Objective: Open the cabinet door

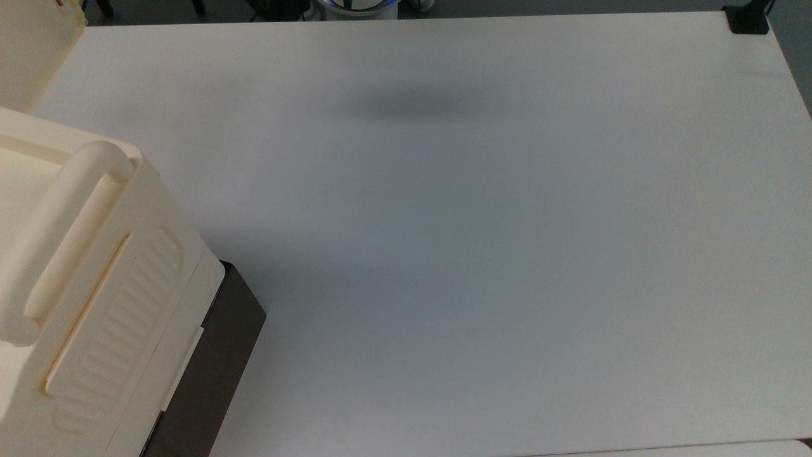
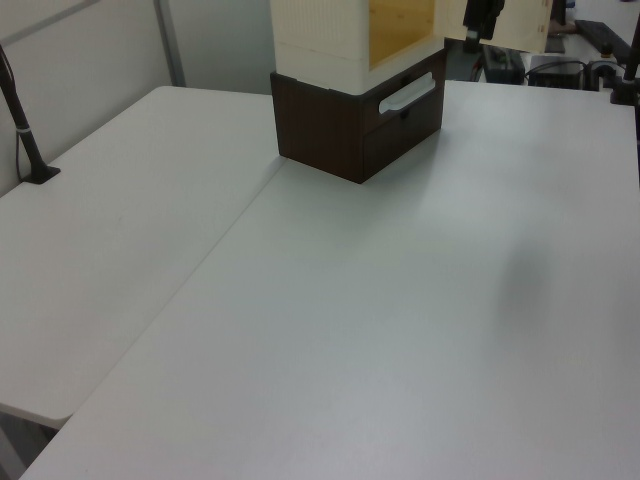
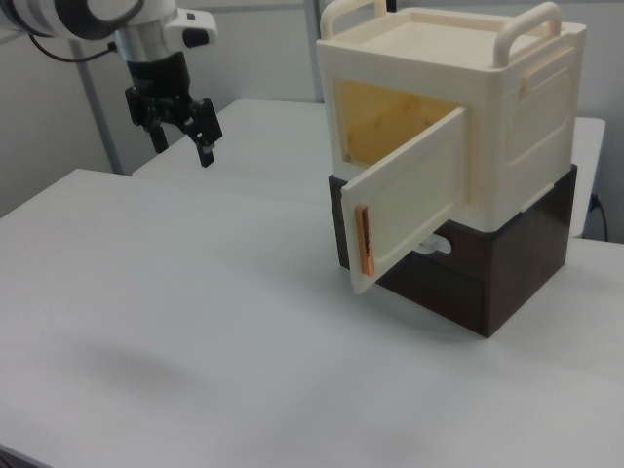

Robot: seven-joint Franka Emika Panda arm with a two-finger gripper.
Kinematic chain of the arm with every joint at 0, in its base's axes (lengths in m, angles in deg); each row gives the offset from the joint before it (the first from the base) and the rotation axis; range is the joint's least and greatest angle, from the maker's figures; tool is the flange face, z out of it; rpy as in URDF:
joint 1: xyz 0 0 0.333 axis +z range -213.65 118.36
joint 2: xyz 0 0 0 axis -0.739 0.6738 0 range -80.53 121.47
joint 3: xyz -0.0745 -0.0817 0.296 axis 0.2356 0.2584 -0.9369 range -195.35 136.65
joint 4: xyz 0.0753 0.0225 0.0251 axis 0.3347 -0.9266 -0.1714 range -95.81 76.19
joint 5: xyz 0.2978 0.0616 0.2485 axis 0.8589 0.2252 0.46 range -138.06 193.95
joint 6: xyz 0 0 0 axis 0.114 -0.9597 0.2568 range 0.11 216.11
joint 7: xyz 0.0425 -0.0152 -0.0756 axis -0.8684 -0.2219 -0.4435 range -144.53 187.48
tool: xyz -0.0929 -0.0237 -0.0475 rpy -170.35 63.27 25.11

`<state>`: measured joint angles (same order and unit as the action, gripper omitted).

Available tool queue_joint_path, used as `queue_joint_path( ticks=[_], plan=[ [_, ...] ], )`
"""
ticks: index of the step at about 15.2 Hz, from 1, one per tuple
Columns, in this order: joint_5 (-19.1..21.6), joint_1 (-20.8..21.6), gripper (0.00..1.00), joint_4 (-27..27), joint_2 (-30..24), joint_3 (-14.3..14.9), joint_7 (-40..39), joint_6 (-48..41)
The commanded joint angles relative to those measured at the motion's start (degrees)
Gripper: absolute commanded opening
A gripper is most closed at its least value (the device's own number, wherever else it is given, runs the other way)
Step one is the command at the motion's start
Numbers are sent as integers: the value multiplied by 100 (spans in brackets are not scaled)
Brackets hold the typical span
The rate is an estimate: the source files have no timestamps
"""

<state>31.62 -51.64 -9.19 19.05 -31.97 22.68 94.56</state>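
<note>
While the arm reaches in from the right view's upper left, its gripper (image 3: 179, 130) hangs above the white table (image 3: 195, 322), fingers spread and empty, well apart from the cabinet door (image 3: 409, 200), which stands swung open.

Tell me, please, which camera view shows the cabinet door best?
The right view: the whole cabinet door is there, swung open, with its orange edge strip. The top view catches just a corner at its upper left, and the left view a lower part at its top edge.

The cream cabinet (image 2: 335, 35), its cabinet door (image 2: 500, 25) swung open, tops a dark brown base (image 2: 345, 125).
</note>
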Motion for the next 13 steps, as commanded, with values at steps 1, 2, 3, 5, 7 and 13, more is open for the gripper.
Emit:
queue_joint_path(
  ticks=[1, 2, 3, 5, 7, 13],
  plan=[
    [37, 521, 100, -10, 37, 489, -67, 77],
    [37, 679, 100, -1, 28, 673, -67, 77],
    [28, 837, 100, 8, 37, 849, -67, 77],
    [28, 918, 100, 8, 46, 947, -41, 77],
    [28, 909, 100, 8, 46, 947, -41, 77],
    [-192, 927, 100, -1, 98, 877, -23, 86]
  ],
)
